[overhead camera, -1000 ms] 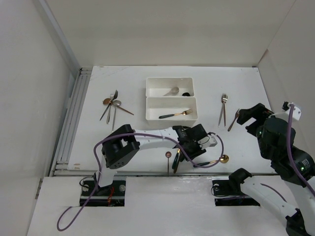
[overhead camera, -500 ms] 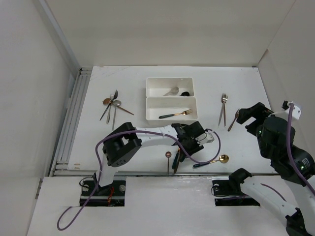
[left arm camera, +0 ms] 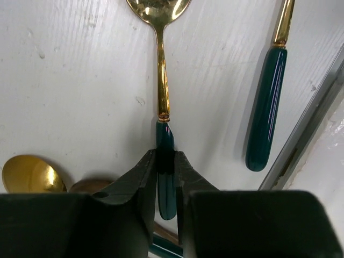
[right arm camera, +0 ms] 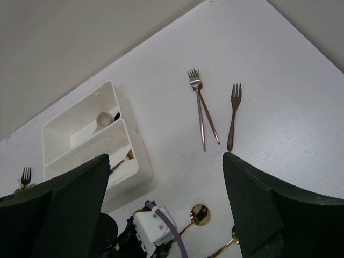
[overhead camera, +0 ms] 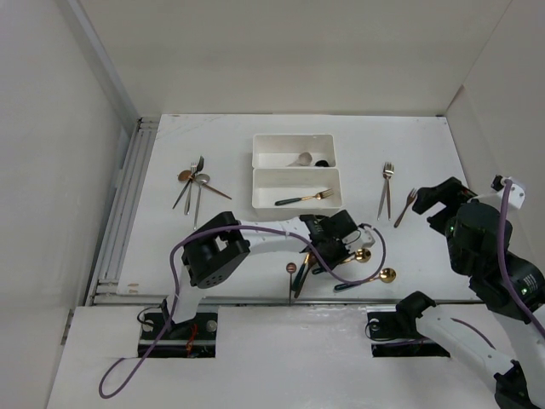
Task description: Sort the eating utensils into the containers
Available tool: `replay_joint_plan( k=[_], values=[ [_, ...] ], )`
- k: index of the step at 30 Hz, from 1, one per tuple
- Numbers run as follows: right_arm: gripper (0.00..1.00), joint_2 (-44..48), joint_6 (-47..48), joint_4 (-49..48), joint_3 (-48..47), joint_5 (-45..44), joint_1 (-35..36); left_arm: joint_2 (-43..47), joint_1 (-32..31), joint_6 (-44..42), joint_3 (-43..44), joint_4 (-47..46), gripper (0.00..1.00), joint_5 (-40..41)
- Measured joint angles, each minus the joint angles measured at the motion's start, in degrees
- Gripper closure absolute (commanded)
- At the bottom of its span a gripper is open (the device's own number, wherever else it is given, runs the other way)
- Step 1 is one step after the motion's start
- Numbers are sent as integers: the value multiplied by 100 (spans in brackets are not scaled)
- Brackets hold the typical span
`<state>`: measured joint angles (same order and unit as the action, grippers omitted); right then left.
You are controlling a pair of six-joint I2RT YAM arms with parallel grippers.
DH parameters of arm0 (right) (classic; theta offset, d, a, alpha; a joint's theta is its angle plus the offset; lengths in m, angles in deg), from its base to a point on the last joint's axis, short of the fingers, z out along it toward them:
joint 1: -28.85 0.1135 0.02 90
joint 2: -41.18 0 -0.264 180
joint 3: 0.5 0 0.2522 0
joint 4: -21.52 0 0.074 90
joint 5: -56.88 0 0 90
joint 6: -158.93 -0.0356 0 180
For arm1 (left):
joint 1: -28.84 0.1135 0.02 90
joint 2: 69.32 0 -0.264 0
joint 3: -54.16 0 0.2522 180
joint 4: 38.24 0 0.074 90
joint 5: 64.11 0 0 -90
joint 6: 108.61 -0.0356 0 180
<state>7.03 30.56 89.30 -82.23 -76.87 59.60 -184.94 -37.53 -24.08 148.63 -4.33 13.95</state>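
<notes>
The left gripper (left arm camera: 165, 161) is closed narrowly on a gold spoon (left arm camera: 160, 80), whose dark green handle is pinched between the two fingers just behind its join with the gold stem. In the left wrist view the spoon's long axis is lined up with the gripper and runs straight away from it, with the bowl at the outer end. Whether the spoon is raised or lies on the tabletop (left arm camera: 70, 80) cannot be told.

In the top view this spoon is found in front of the near container (overhead camera: 255, 189), close to the front edge. Its bowl is pointed to the right and its handle is hidden under the gripper. A second gold spoon (overhead camera: 366, 280) is laid just beside it on the front side, roughly parallel, with its bowl also to the right.

Inside the near container a green-handled fork (overhead camera: 305, 198) is laid along the container's length, tines to the right. The far container (overhead camera: 255, 150) is set touching the near one behind it.

The right gripper (right arm camera: 165, 161) is held wide above the right side of the tabletop, with nothing between its fingers. Below it a silver fork (right arm camera: 199, 110) and a copper fork (right arm camera: 233, 115) are laid roughly front to back, tines toward the far edge.
</notes>
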Motion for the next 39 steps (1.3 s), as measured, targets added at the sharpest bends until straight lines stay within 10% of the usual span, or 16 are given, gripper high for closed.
replay_joint_plan(
  k=[21,39],
  values=[
    [10,-525,68,-269,-393,-79,-2,798,345,-485,1816,741,100,177],
    [10,-2192,584,-1305,-680,94,-39,-459,3283,-2444,3088,-332,100,1130]
  ],
)
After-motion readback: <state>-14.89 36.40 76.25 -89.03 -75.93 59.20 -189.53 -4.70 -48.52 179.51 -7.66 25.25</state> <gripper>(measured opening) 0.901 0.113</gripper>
